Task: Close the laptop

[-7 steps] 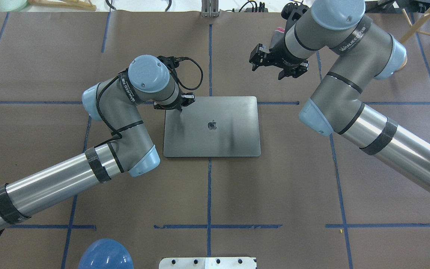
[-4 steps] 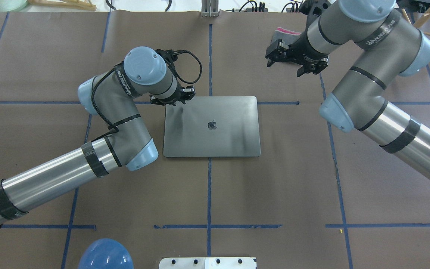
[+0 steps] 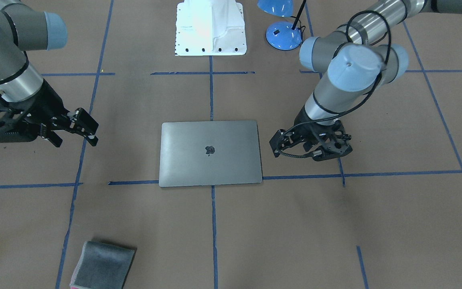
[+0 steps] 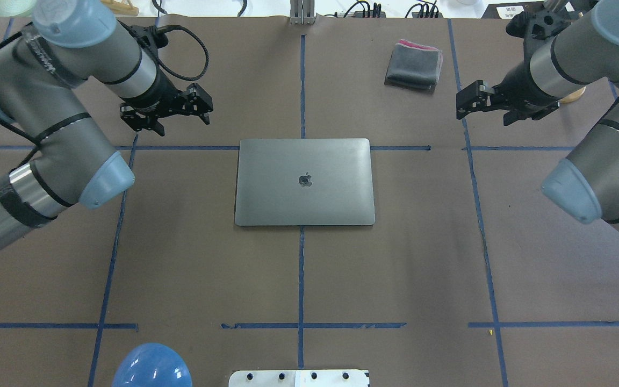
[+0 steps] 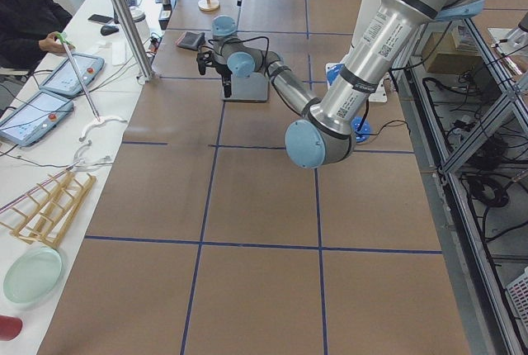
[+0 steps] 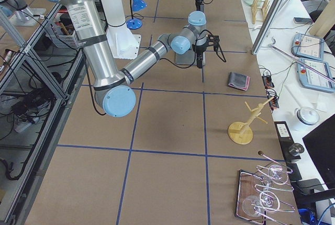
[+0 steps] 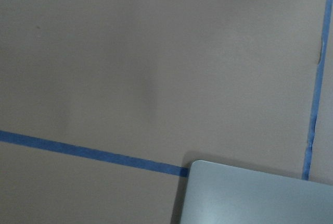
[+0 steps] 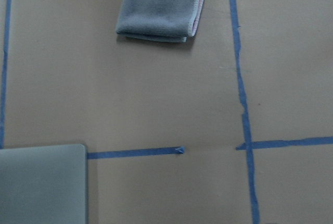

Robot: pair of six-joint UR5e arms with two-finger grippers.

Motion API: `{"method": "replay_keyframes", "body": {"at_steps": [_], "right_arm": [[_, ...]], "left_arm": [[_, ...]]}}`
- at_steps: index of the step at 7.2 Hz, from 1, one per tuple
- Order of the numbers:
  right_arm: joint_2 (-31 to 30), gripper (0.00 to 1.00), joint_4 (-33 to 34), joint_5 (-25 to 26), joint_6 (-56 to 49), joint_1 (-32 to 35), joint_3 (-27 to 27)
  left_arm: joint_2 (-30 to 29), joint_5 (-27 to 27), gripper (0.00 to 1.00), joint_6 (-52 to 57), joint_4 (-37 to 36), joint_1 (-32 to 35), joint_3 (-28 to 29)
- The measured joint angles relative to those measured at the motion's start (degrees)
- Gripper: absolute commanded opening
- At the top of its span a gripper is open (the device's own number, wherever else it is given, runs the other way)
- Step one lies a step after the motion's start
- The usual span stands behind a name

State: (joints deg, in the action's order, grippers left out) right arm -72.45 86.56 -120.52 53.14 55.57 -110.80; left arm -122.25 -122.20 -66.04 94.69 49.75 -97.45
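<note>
The laptop [image 4: 304, 181] lies shut and flat in the middle of the table, grey lid up with the dark logo showing; it also shows in the front-facing view [image 3: 211, 153]. My left gripper [image 4: 167, 119] hangs open and empty, beyond and to the left of the laptop's far left corner, apart from it. My right gripper [image 4: 484, 110] is open and empty, far to the right of the laptop's far right corner. The left wrist view shows only a lid corner [image 7: 250, 195]. The right wrist view shows another lid corner [image 8: 41, 182].
A folded grey cloth [image 4: 414, 64] lies at the back right, and also shows in the right wrist view [image 8: 161, 5]. A blue lamp dome [image 4: 151, 366] and a white base plate [image 4: 299, 378] sit at the near edge. A wooden stand [image 6: 243, 128] is at the right end.
The left gripper has lifted off the laptop's far left corner and moved left and back. The right arm has swung right, uncovering the cloth. The laptop has not moved.
</note>
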Motion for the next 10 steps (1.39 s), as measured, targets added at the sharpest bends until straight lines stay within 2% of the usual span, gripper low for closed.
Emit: {"method": "replay_keyframes", "body": {"at_steps": [1, 2, 3, 4, 6, 7, 8, 10], "right_arm": [[-4.4, 1.00, 5.0, 0.0, -8.7, 2.2, -4.4], [-9.9, 1.00, 7.2, -0.9, -17.4, 5.7, -7.9], [-15.3, 1.00, 8.0, -3.3, -26.3, 10.3, -9.5], [-19.8, 1.00, 8.3, -7.1, -36.4, 16.2, -8.8], [-24.6, 1.00, 8.3, -13.9, -55.4, 28.3, -1.1], [-25.5, 1.00, 8.2, -15.2, -60.9, 31.9, 3.5], [-25.7, 1.00, 8.1, -15.8, -63.1, 34.0, 6.7], [-25.8, 1.00, 8.0, -15.8, -64.1, 35.1, 8.7]], "left_arm": [[3.5, -0.3, 1.00, 8.1, -7.0, 2.4, -6.1], [8.3, -0.5, 1.00, 15.5, -11.0, 5.4, -10.9], [13.2, -1.4, 1.00, 22.5, -12.6, 9.1, -13.6], [17.6, -3.3, 1.00, 30.0, -13.1, 13.7, -14.5], [25.6, -6.9, 1.00, 45.7, -13.2, 23.0, -12.2], [28.9, -7.5, 1.00, 52.6, -13.0, 27.1, -9.7], [31.2, -8.2, 1.00, 58.3, -12.9, 31.1, -6.9], [32.6, -12.3, 1.00, 63.0, -12.6, 35.6, -1.3]]}}
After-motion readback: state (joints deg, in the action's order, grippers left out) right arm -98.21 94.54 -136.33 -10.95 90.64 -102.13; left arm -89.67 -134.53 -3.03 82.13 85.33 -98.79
